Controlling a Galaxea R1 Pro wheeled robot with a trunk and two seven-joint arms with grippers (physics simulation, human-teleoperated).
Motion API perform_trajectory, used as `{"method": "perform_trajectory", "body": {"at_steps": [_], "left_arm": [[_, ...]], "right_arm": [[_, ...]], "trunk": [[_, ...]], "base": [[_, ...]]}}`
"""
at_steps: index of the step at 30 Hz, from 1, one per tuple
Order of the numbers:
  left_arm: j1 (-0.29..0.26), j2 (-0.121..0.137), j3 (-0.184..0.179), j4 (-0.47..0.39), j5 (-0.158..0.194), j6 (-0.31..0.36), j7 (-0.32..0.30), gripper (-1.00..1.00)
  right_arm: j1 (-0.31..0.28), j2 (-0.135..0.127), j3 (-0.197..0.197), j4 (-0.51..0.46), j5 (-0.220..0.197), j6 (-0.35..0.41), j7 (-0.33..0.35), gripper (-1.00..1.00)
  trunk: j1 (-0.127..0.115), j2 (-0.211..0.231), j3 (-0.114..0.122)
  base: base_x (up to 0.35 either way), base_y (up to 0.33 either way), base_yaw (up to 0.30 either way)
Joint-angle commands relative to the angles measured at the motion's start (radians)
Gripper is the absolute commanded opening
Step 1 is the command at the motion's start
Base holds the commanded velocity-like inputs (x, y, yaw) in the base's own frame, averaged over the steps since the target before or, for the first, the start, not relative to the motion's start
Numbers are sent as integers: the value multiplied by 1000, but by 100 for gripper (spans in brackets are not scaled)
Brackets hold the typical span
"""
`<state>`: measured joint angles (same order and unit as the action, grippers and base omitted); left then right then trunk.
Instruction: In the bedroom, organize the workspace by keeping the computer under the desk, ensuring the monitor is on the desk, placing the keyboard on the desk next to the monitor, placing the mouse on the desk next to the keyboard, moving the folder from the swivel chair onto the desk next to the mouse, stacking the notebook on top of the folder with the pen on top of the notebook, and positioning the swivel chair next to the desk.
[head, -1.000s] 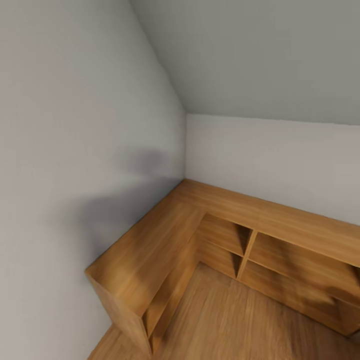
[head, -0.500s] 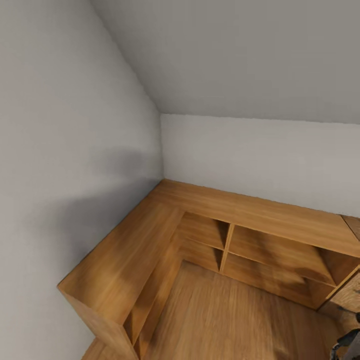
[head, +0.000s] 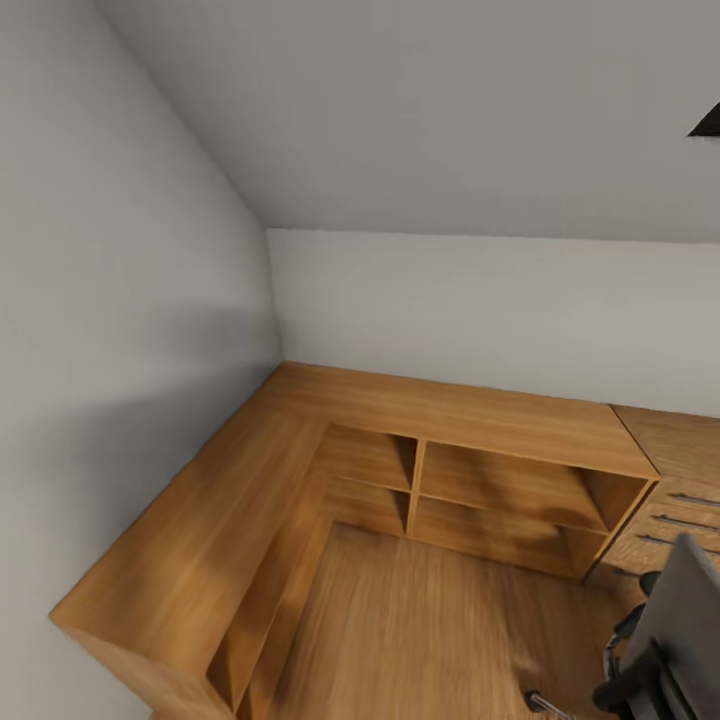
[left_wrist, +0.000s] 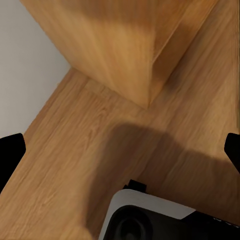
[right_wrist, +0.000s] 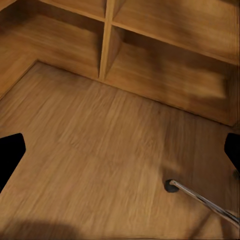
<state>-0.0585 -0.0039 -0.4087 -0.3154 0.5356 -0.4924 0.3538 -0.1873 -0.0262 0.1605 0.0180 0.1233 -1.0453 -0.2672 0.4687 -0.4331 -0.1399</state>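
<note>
The left hand (left_wrist: 120, 150) hangs spread over bare wood floor (left_wrist: 75, 150), its two black fingertips (left_wrist: 10, 152) at opposite borders of the left wrist view with nothing between them. Under it sit part of the robot's grey-and-black base (left_wrist: 150, 220) and the outer corner of a low wood shelf unit (left_wrist: 125, 50), which meets a pale grey wall (left_wrist: 25, 60).

The right hand (right_wrist: 120, 155) is likewise spread and empty, one dark fingertip (right_wrist: 10, 155) at each side of the right wrist view. It looks down on floor planks and on the shelf's open compartments (right_wrist: 165, 65), split by an upright divider (right_wrist: 107, 45). A chrome leg (right_wrist: 205, 200) of the chair, ending in a dark caster, runs slantwise across the planks, pointing towards the shelf.

From the head view, the chair (head: 670, 640) stands at the room's near right: a grey padded back, tilted, with black arm parts beside it and a caster tip on the floor. It is close to the front of the shelf's right end.

The L-shaped shelf (head: 450, 410) fills the corner, one run along the far wall and one along the left wall, its cubbies opening towards the floor. At its right end stands a light wood drawer unit (head: 670, 500) with slim silver handles. Sloped grey ceiling (head: 450, 120) rises above, with a dark shape (head: 706, 120) at its right border too small to tell.
</note>
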Motion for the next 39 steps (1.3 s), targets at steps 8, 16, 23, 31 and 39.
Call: {"method": "perform_trajectory", "body": {"at_steps": [8,16,23,31,39], "left_arm": [[-1,0,-9,0,4,-3,8,100],[-1,0,-9,0,4,-3,8,100],[-1,0,-9,0,4,-3,8,100],[-1,-1,-9,0,4,-3,8,100],[-1,-1,-9,0,4,-3,8,100]], "right_arm": [[-1,0,2,2,10,-2,-11,100],[-1,0,2,2,10,-2,-12,100],[-1,0,2,2,10,-2,-12,100],[-1,0,2,2,10,-2,-12,100],[-1,0,2,2,10,-2,-12,100]], "trunk": [[1,-2,-2],[1,-2,-2],[1,-2,-2],[1,-2,-2],[1,-2,-2]], "base": [[0,0,-298],[0,0,-298],[0,1,-298],[0,67,-298],[0,53,-298]]}}
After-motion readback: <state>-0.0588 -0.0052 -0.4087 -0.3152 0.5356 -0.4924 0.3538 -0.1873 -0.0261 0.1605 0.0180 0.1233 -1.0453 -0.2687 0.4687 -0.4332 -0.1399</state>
